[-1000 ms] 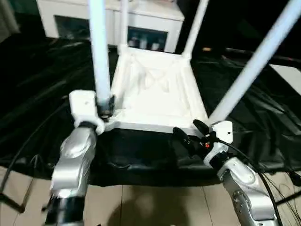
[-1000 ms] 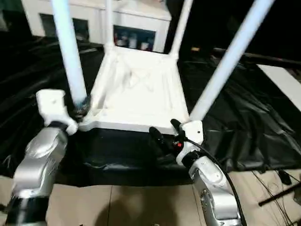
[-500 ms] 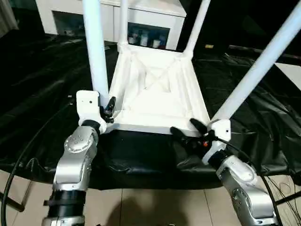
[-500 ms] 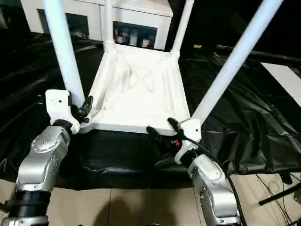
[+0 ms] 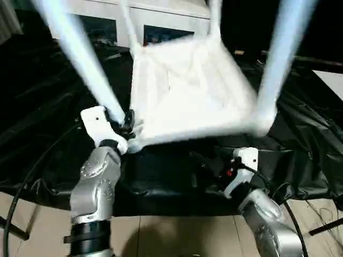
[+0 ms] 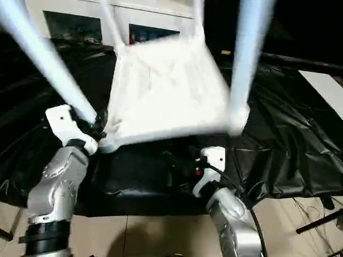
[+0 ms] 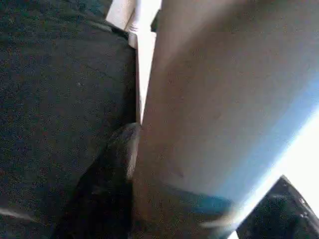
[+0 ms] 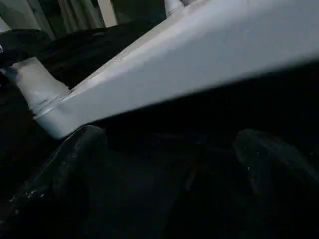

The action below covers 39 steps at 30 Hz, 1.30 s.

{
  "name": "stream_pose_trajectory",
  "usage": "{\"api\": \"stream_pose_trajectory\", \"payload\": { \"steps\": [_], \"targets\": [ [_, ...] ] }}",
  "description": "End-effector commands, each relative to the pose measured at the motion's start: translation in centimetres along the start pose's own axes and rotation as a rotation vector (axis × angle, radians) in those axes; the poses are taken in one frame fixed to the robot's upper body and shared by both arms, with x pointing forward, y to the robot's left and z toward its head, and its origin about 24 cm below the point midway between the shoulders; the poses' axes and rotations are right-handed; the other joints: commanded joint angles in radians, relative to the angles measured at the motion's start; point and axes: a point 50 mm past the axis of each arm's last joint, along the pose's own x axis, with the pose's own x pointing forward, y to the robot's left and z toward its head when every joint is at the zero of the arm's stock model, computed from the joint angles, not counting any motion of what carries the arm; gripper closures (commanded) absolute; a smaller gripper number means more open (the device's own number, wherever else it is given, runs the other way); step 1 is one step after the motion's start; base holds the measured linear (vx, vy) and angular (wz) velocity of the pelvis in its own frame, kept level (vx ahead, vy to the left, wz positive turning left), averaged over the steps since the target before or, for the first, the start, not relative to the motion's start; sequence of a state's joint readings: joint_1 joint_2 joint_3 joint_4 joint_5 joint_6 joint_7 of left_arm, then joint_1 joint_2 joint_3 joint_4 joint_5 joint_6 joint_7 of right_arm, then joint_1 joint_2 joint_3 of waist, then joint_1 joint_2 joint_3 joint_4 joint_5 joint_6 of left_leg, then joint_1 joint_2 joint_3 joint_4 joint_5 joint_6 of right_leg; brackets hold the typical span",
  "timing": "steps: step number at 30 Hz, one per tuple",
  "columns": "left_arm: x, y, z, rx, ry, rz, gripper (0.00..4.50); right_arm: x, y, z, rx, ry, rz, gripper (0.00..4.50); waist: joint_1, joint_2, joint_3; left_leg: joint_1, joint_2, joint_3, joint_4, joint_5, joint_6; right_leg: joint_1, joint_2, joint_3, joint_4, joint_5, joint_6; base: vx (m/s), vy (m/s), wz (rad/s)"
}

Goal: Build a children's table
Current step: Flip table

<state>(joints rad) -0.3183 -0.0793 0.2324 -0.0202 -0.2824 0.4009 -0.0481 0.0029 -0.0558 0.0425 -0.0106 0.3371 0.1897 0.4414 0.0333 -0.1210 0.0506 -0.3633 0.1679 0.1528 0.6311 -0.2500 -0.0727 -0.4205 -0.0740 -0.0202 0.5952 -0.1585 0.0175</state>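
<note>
Children's table (image 5: 187, 101) lay upside down in the middle of the left eye view on the black sheet (image 5: 48, 107), and since half a second before it had swung: its lower right corner had lifted and slid off toward the upper right, away from the right gripper (image 5: 214, 166). Four legs (image 5: 80, 59) were counted, all seated in their sockets, so assembly looked complete and what remained was probably turning it upright. The left gripper (image 5: 124, 123) was clamped on the base of the lower left leg. One white cabinet (image 5: 134, 21) crossed the top edge.

Right eye view: the same tilt, four legs, two grippers.

Left wrist view: one leg (image 7: 209, 109) stood between the dark fingers (image 7: 107, 189), held.

Right wrist view: both fingers (image 8: 60, 174) were spread wide, empty, with the table's rim (image 8: 199, 59) raised above them.
</note>
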Motion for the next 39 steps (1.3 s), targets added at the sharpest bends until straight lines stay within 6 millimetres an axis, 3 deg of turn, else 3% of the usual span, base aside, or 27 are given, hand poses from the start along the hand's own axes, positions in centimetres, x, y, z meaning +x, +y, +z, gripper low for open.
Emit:
{"api": "stream_pose_trajectory", "payload": {
  "steps": [1,3,5,6,7,9,11,12,14,17,18,19,20,23,24,27,30,39],
  "targets": [
    [0.4,-1.3,-0.1,-0.062,0.019,-0.057,2.29,0.5,-0.8,0.6,0.044,-0.036,-0.03,0.0,0.0,0.014,-0.047,-0.003,0.049,-0.013,-0.101,-0.137,0.049,0.039,-0.051,0.027,-0.063,-0.26,-0.141,0.0,0.0,0.0],
    [0.5,-1.6,-0.1,-0.067,0.027,-0.067,2.31,1.4,-1.1,1.2,0.107,-0.077,-0.043,0.0,0.001,0.01,-0.047,-0.001,0.049,-0.011,-0.1,-0.135,0.05,0.038,-0.05,0.027,-0.063,-0.25,-0.144,0.0,0.0,0.0],
    [0.7,-1.7,0.0,-0.066,0.03,-0.073,2.31,2.0,-1.3,1.6,0.148,-0.102,-0.045,0.0,0.002,0.016,-0.054,-0.001,0.048,-0.011,-0.096,-0.089,0.059,0.044,-0.051,0.027,-0.053,-0.182,-0.167,0.0,0.0,0.0],
    [0.8,-1.7,0.1,-0.07,0.031,-0.075,2.31,2.7,-1.4,2.0,0.2,-0.138,-0.045,0.0,0.006,0.024,-0.055,0.003,0.047,-0.008,-0.092,-0.061,0.069,0.042,-0.051,0.028,-0.048,-0.139,-0.182,0.0,0.0,0.0],
    [0.9,-1.7,0.1,-0.071,0.031,-0.075,2.31,2.8,-1.5,2.1,0.209,-0.144,-0.044,0.0,0.005,0.022,-0.055,0.003,0.047,-0.006,-0.091,-0.051,0.074,0.041,-0.05,0.027,-0.048,-0.125,-0.191,0.0,0.0,0.0],
    [1.1,-1.7,0.2,-0.077,0.033,-0.077,2.31,3.9,-1.9,2.4,0.267,-0.165,-0.064,0.0,0.011,0.028,-0.061,0.007,0.045,-0.003,-0.085,0.016,0.093,0.045,-0.048,0.025,-0.037,-0.036,-0.223,0.0,0.0,0.0],
    [1.1,-1.8,0.2,-0.078,0.034,-0.079,2.31,4.4,-2.1,2.4,0.289,-0.156,-0.083,0.0,0.007,0.025,-0.058,0.002,0.046,-0.002,-0.089,-0.009,0.091,0.048,-0.049,0.023,-0.038,-0.062,-0.233,0.0,0.0,0.0],
    [1.2,-1.8,0.3,-0.083,0.034,-0.082,2.31,5.3,-2.3,2.3,0.329,-0.138,-0.102,0.0,0.004,0.015,-0.058,-0.003,0.045,-0.003,-0.091,-0.028,0.082,0.053,-0.051,0.023,-0.04,-0.1,-0.226,0.0,0.0,0.0],
    [1.3,-1.9,0.3,-0.084,0.034,-0.083,2.31,6.0,-2.2,2.4,0.378,-0.143,-0.088,0.0,0.003,0.019,-0.058,-0.002,0.046,-0.002,-0.092,-0.07,0.068,0.051,-0.054,0.024,-0.044,-0.163,-0.211,0.0,0.0,0.0],
    [1.3,-1.9,0.3,-0.089,0.034,-0.09,2.31,7.0,-2.3,2.7,0.45,-0.159,-0.082,0.0,0.002,0.015,-0.059,-0.002,0.046,0.0,-0.091,-0.061,0.066,0.048,-0.054,0.025,-0.044,-0.161,-0.2,0.0,0.0,0.0],
    [1.2,-2.0,0.3,-0.094,0.035,-0.094,2.31,7.6,-2.5,3.0,0.499,-0.183,-0.095,0.0,0.004,0.009,-0.059,-0.001,0.046,0.003,-0.089,-0.057,0.07,0.046,-0.055,0.025,-0.044,-0.164,-0.199,0.0,0.0,0.0],
    [1.2,-2.0,0.3,-0.097,0.035,-0.096,2.31,7.8,-2.6,3.1,0.522,-0.194,-0.1,0.0,0.002,0.01,-0.06,-0.004,0.045,0.002,-0.089,-0.054,0.073,0.047,-0.055,0.026,-0.041,-0.163,-0.202,0.0,0.0,0.0],
    [1.2,-2.1,0.3,-0.099,0.035,-0.098,2.31,8.2,-2.8,3.3,0.552,-0.21,-0.107,0.0,0.003,0.002,-0.061,-0.006,0.044,0.005,-0.086,-0.042,0.08,0.046,-0.053,0.026,-0.04,-0.158,-0.201,0.0,0.0,0.0],
    [1.1,-2.1,0.3,-0.104,0.033,-0.101,2.31,8.9,-3.2,3.4,0.577,-0.204,-0.122,0.0,0.006,0.006,-0.06,-0.002,0.044,0.01,-0.084,-0.047,0.085,0.039,-0.052,0.025,-0.042,-0.179,-0.201,0.0,0.0,0.0],
    [1.1,-2.1,0.3,-0.104,0.033,-0.102,2.31,9.1,-3.1,3.5,0.58,-0.2,-0.113,0.0,0.005,0.001,-0.061,-0.003,0.045,0.011,-0.083,-0.042,0.089,0.04,-0.051,0.025,-0.041,-0.172,-0.204,0.0,0.0,0.0],
    [0.9,-2.2,0.2,-0.114,0.039,-0.113,2.31,10.0,-3.0,3.7,0.575,-0.184,-0.088,0.0,0.012,0.002,-0.064,0.004,0.045,0.017,-0.077,0.009,0.114,0.035,-0.049,0.024,-0.031,-0.099,-0.231,0.0,0.0,0.0],
    [0.7,-2.2,0.3,-0.12,0.04,-0.123,2.31,10.4,-3.2,3.8,0.599,-0.189,-0.099,0.0,0.018,-0.002,-0.061,0.002,0.048,0.018,-0.078,0.024,0.13,0.035,-0.05,0.023,-0.029,-0.092,-0.243,0.0,0.0,0.0],
    [0.4,-2.7,0.3,-0.145,0.042,-0.176,2.31,10.3,-3.7,3.3,0.608,-0.169,-0.091,0.0,0.029,-0.004,-0.054,0.003,0.049,0.018,-0.081,0.011,0.117,0.035,-0.05,0.022,-0.032,-0.114,-0.232,0.0,0.0,0.0]
  ]
}}
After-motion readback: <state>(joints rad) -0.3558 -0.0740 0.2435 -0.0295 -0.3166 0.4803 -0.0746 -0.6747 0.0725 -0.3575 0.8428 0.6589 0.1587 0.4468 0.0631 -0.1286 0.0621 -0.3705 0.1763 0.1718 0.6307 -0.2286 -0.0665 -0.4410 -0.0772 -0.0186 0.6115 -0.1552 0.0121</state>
